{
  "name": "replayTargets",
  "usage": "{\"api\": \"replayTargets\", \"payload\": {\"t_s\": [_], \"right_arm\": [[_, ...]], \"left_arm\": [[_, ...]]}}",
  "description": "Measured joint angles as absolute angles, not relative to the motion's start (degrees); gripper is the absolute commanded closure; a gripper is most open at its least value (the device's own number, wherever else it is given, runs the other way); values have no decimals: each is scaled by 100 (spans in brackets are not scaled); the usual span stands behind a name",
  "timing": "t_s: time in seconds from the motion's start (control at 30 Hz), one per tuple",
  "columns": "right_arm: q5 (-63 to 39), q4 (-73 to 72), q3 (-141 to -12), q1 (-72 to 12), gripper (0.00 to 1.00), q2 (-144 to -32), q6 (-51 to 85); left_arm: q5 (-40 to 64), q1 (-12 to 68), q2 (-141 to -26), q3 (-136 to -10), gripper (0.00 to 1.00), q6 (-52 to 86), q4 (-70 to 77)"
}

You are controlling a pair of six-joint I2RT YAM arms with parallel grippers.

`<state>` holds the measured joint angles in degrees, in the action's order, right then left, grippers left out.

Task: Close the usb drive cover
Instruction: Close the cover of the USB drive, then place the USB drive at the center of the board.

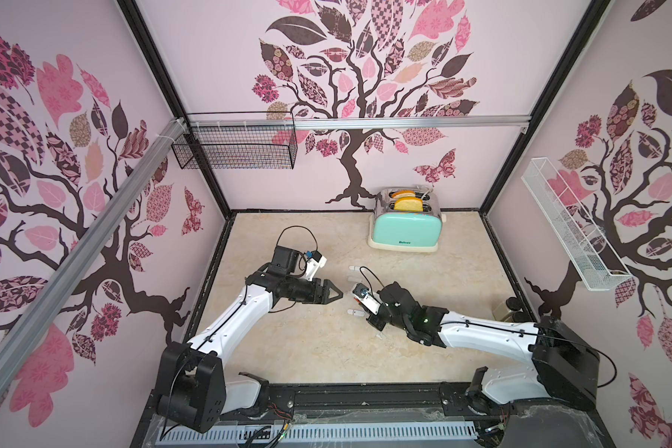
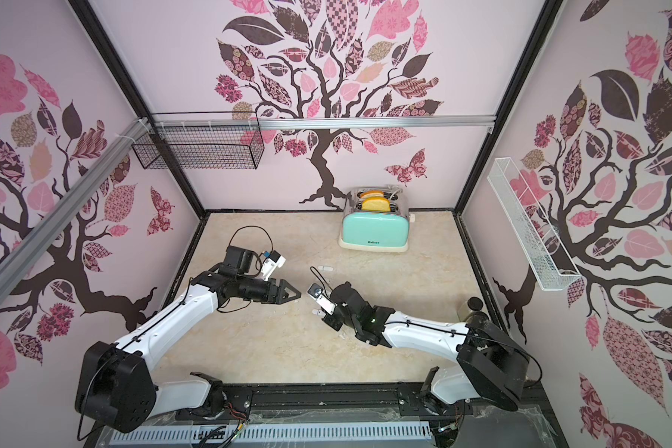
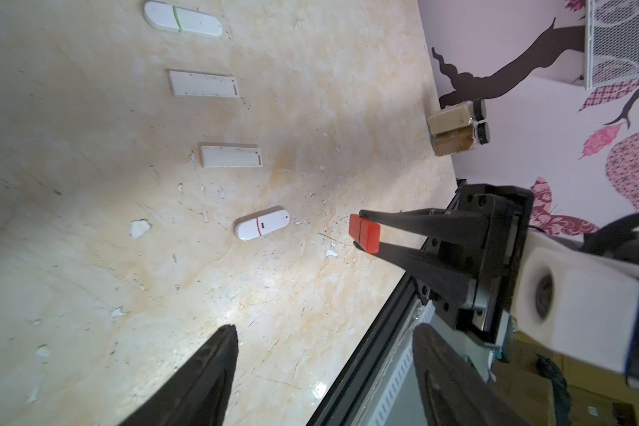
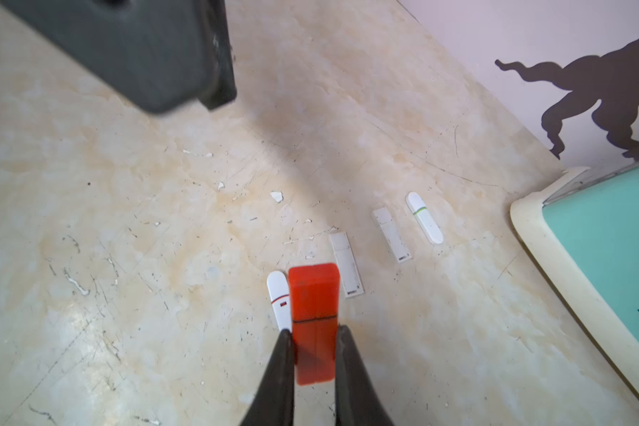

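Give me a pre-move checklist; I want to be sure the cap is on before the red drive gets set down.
1. Cover on red USB drive: ok, only a thin seam, no connector showing.
2. Grip of right gripper: ok, shut on the drive's body.
3. State of left gripper: ok, open, empty, apart from the drive.
4. Row of white drives: ok, flat on the table, touched by neither gripper.
5. Set-down spot: cannot tell; the red-striped white drive appears close beside the held one in the right wrist view.
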<state>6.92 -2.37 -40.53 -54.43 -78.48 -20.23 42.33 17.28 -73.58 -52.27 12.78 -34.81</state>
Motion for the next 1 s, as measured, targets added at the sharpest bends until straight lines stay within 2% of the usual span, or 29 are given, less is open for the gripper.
{"api": "replayTargets", "payload": {"t_s": [0.07, 0.13, 0.5, 1.0], "right_arm": [[657, 27, -4082, -5441, 100, -7848, -2034], [561, 270, -4110, -5433, 100, -7852, -2051], [91, 1627, -4840, -5417, 100, -8451, -2104], [49, 2998, -6029, -5712, 100, -9537, -2543]], "left_arm": [[4123, 1573, -7238, -5205, 11, 1199, -3474], [3948, 1437, -7100, -5166, 2, 1105, -3461], [3011, 624, -6471, -4810, 2, 838, -3072], [2292, 410, -5826, -4486, 2, 349, -2674]]}}
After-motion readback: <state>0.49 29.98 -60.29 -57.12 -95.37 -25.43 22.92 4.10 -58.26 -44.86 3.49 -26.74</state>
